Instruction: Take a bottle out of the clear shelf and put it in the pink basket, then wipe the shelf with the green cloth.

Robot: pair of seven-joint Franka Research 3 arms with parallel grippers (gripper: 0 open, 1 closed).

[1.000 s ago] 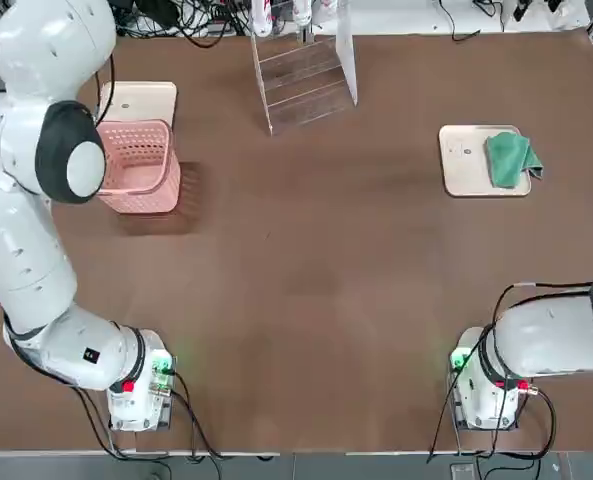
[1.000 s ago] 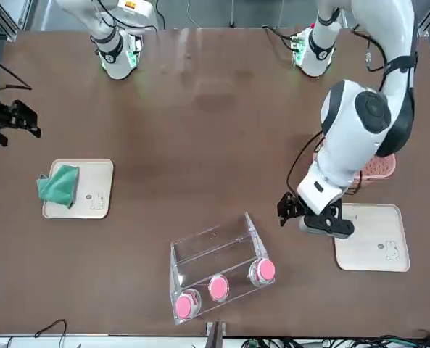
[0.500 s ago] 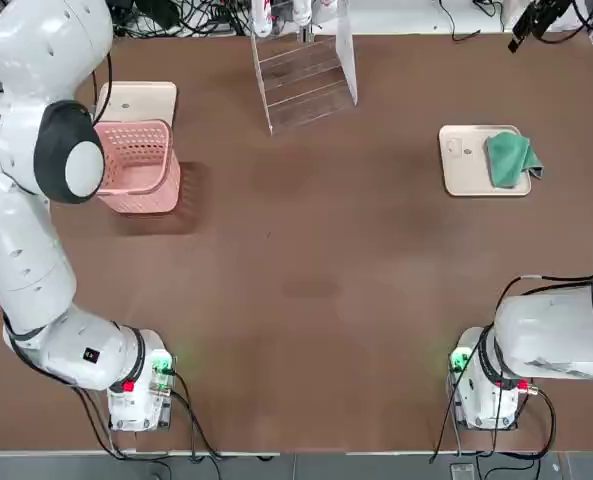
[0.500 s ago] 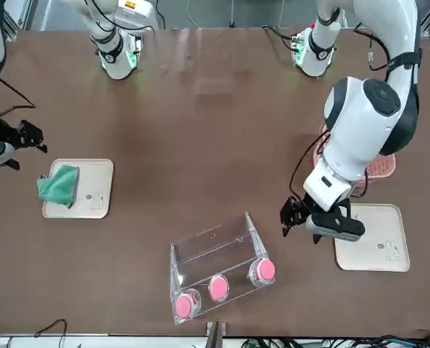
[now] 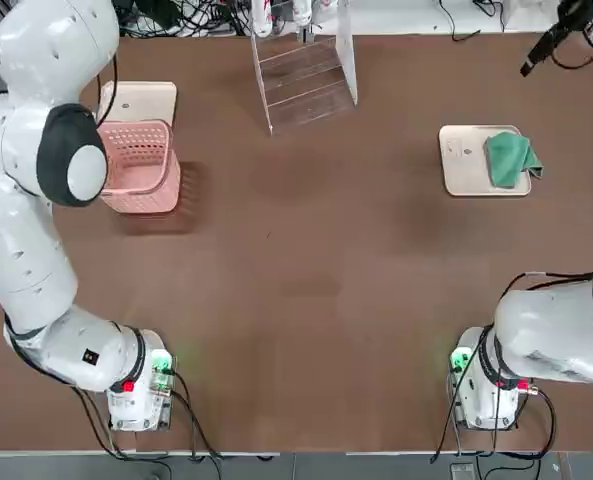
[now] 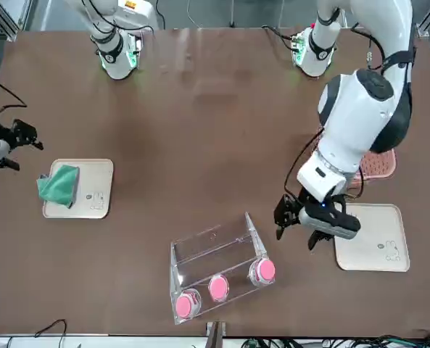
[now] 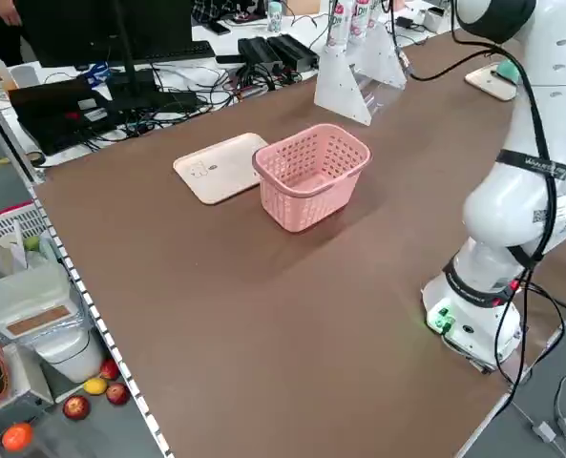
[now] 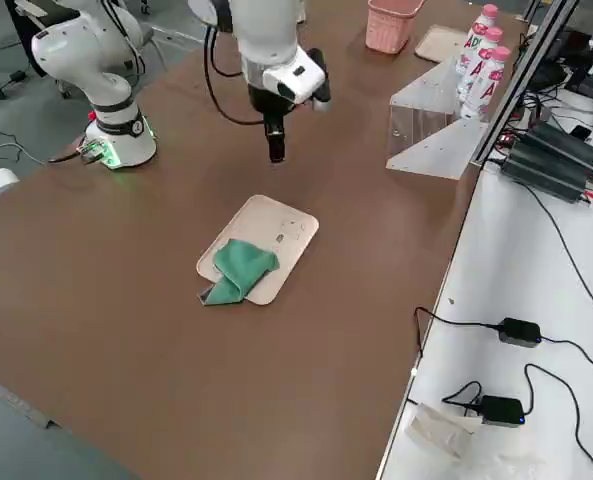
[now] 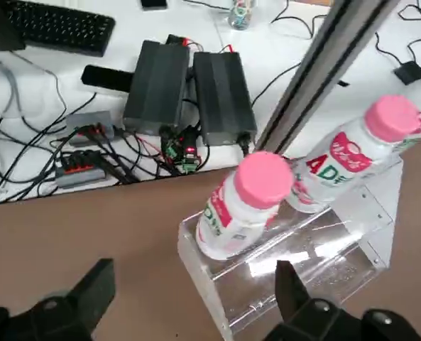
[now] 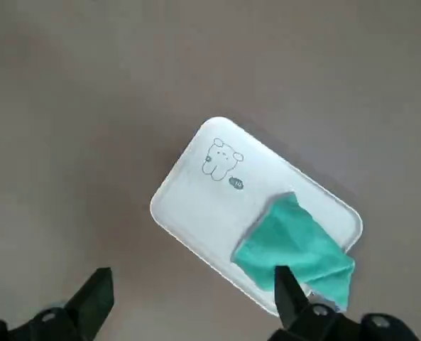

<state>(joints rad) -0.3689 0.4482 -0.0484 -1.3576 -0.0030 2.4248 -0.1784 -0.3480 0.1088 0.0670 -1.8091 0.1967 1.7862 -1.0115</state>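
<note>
- Left tool (image 6: 296,230), fingers spread, hovers just beside the clear shelf (image 6: 218,264), which holds three bottles (image 6: 262,270)
- Right tool (image 8: 275,152), fingers spread, hangs near the green cloth (image 8: 238,267)
- Pink basket (image 5: 136,165) stands well apart from the shelf

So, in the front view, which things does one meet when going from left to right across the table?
right gripper → green cloth on its cream tray → clear shelf with three bottles → left gripper → second cream tray
</note>
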